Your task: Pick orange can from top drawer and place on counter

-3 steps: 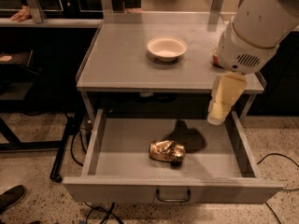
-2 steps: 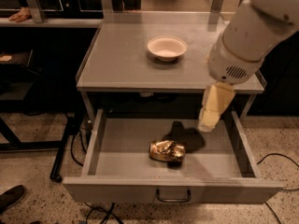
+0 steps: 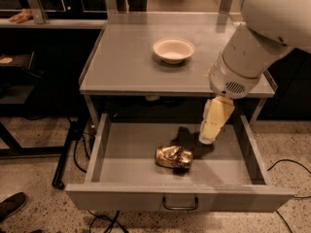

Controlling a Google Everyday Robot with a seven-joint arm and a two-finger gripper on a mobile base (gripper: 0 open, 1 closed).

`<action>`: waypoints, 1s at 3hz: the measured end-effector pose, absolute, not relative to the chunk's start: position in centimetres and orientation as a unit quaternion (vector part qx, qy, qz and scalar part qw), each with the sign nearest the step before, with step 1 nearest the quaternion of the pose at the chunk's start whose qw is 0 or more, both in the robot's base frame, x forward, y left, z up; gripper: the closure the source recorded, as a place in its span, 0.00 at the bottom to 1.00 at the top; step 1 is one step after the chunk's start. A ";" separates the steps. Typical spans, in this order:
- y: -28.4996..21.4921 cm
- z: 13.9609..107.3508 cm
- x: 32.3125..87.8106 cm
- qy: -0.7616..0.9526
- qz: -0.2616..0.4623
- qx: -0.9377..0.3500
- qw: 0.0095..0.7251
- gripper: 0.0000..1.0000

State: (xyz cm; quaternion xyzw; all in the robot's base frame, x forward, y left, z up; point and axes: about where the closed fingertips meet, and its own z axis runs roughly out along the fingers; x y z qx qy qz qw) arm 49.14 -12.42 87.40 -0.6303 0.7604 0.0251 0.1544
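The orange can point(image 3: 173, 157) is a crumpled gold-orange can lying on its side in the middle of the open top drawer point(image 3: 121, 171), near its front. The drawer is pulled fully out below the counter point(image 3: 131, 57); its dark loop handle point(image 3: 180, 206) shows on the front panel. My gripper point(image 3: 208, 137) hangs from the white arm over the drawer's right half, above and to the right of the can, apart from it. Nothing is seen in it.
A white bowl point(image 3: 173, 49) stands on the counter at the back centre. Cables point(image 3: 77, 144) lie on the speckled floor left of the drawer. A shoe point(image 3: 12, 205) is at the lower left. Dark furniture and table legs stand at the left.
My arm has swung left and down, bringing the gripper lower over the drawer and closer to the can. The can and bowl have not moved.
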 end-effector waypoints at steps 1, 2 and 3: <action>-12.0 86.0 49.2 0.758 0.041 -0.633 0.150 0.00; -10.9 79.6 51.4 0.755 0.058 -0.635 0.151 0.00; -10.9 79.6 51.4 0.755 0.058 -0.635 0.151 0.00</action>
